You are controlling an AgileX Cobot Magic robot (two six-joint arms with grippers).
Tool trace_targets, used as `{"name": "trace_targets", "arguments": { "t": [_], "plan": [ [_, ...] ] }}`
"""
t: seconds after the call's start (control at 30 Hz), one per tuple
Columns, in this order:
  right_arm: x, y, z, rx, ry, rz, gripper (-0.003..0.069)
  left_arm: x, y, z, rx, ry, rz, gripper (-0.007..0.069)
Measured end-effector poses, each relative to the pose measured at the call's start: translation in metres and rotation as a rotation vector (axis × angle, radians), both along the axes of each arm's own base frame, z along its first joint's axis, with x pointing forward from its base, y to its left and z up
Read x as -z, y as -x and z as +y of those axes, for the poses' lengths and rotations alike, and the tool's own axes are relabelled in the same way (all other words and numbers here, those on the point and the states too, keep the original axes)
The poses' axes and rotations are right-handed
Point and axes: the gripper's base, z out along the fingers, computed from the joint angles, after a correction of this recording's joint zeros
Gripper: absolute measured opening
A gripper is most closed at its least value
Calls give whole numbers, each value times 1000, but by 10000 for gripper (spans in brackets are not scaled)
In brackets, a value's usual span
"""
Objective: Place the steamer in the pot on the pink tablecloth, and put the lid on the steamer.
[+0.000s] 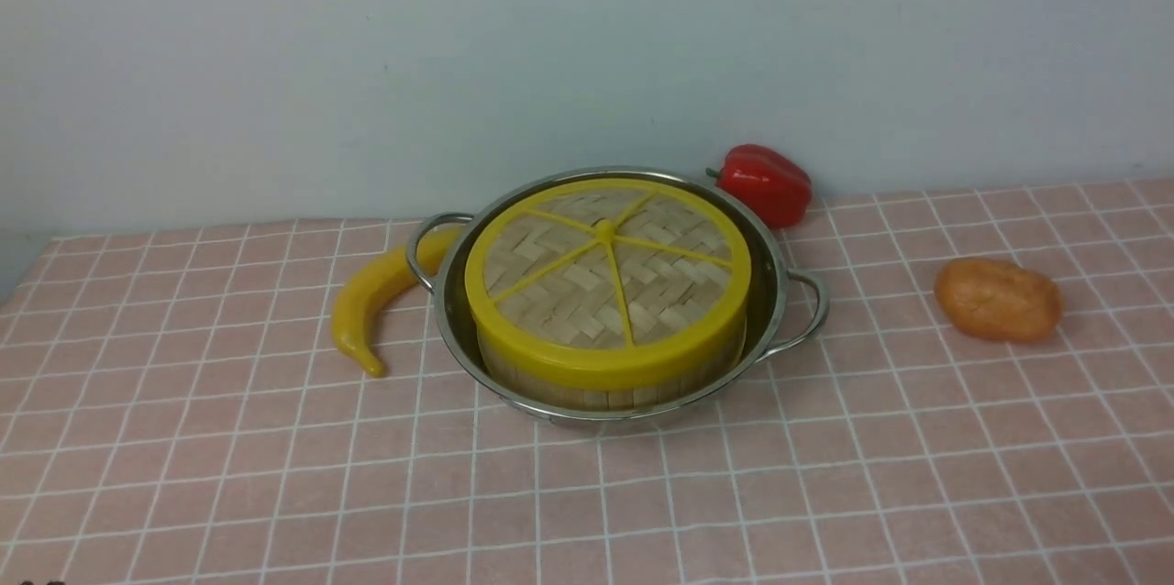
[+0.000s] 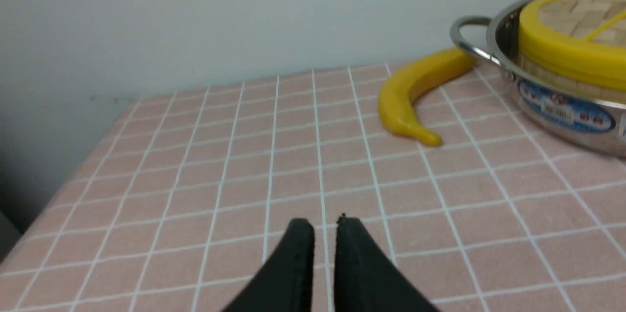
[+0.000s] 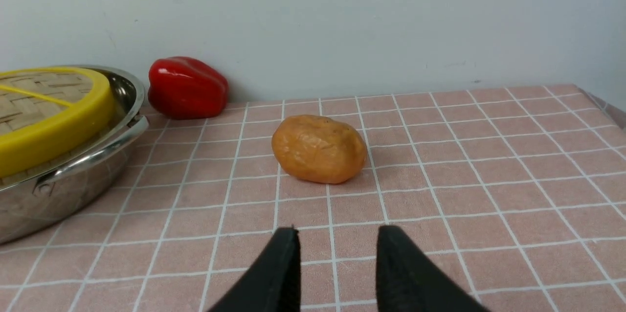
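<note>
The steel pot [image 1: 780, 292] stands mid-table on the pink tablecloth [image 1: 825, 475]. The steamer [image 1: 587, 395] sits inside it, only its wooden side showing. The lid [image 1: 605, 278] lies flat on top of the steamer. Neither gripper shows in the front view. In the left wrist view my left gripper [image 2: 325, 224] is shut and empty, well above the cloth, well apart from the pot [image 2: 562, 121] and lid [image 2: 562, 53]. In the right wrist view my right gripper [image 3: 337, 234] is open and empty over the cloth, with the pot [image 3: 58, 189] and lid [image 3: 54, 126] off to one side.
A yellow banana [image 1: 367, 301] lies against the pot's left handle. A red pepper [image 1: 766, 182] sits behind the pot by the wall. An orange-brown potato [image 1: 998, 299] lies to the right, straight ahead of my right gripper [image 3: 319, 148]. The table's left edge [image 2: 54, 189] is near my left gripper.
</note>
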Motion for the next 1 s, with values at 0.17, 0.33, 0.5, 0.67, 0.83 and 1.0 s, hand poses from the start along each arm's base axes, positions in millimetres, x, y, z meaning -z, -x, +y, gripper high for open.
{"name": "trace_targets", "arguments": {
  "t": [0.17, 0.33, 0.5, 0.67, 0.83, 1.0],
  "plan": [
    [0, 0, 0, 0, 0, 0, 242, 1, 0, 0, -2, 1, 6, 75],
    [0, 0, 0, 0, 0, 0, 242, 1, 0, 0, -2, 0, 5, 85],
    [0, 0, 0, 0, 0, 0, 242, 1, 0, 0, -2, 0, 6, 93],
    [0, 0, 0, 0, 0, 0, 242, 1, 0, 0, -2, -3, 6, 96],
    [0, 0, 0, 0, 0, 0, 242, 1, 0, 0, -2, -3, 6, 106],
    [0, 0, 0, 0, 0, 0, 242, 1, 0, 0, -2, -3, 6, 117]
  ]
}}
